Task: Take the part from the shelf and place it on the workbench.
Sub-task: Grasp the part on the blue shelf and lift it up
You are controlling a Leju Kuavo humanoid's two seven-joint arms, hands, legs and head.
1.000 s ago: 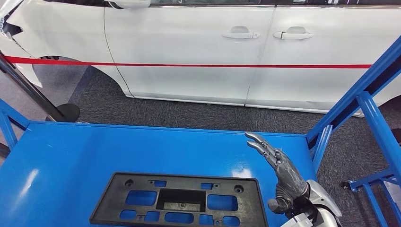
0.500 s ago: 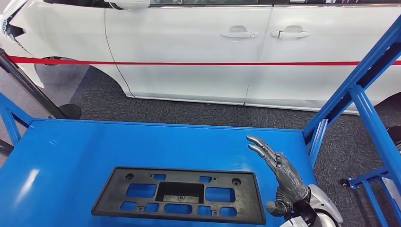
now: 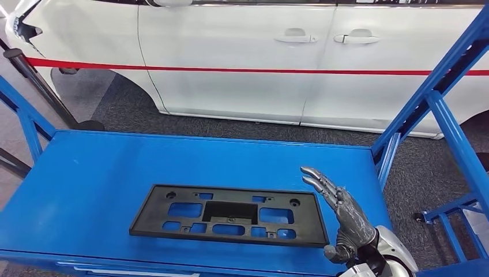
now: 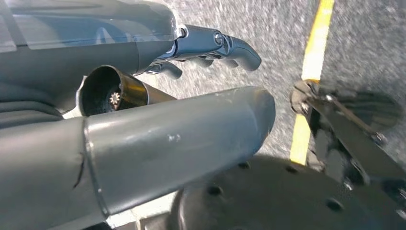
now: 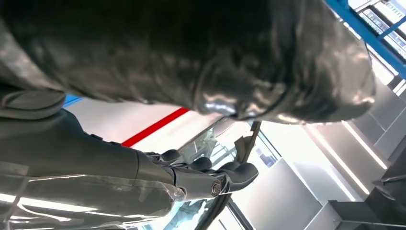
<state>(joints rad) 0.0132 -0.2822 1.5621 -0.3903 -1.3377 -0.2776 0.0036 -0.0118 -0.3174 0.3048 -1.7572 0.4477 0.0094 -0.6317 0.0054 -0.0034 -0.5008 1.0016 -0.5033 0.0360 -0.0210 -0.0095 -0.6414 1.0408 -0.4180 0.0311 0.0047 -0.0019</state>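
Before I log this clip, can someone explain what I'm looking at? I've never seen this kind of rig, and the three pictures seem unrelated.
This is a two-armed humanoid robot, and each picture comes from a camera on its own body. The head view looks down on a blue metal workbench with a flat black plastic plate with rectangular cut-outs lying on it, and a white car behind. The silver right hand hovers beside the plate, fingers spread, holding nothing. The other two cameras sit at the wrists, so their pictures are turned. The left wrist view shows the left hand hanging over grey floor, empty. The right wrist view shows the right hand from behind.
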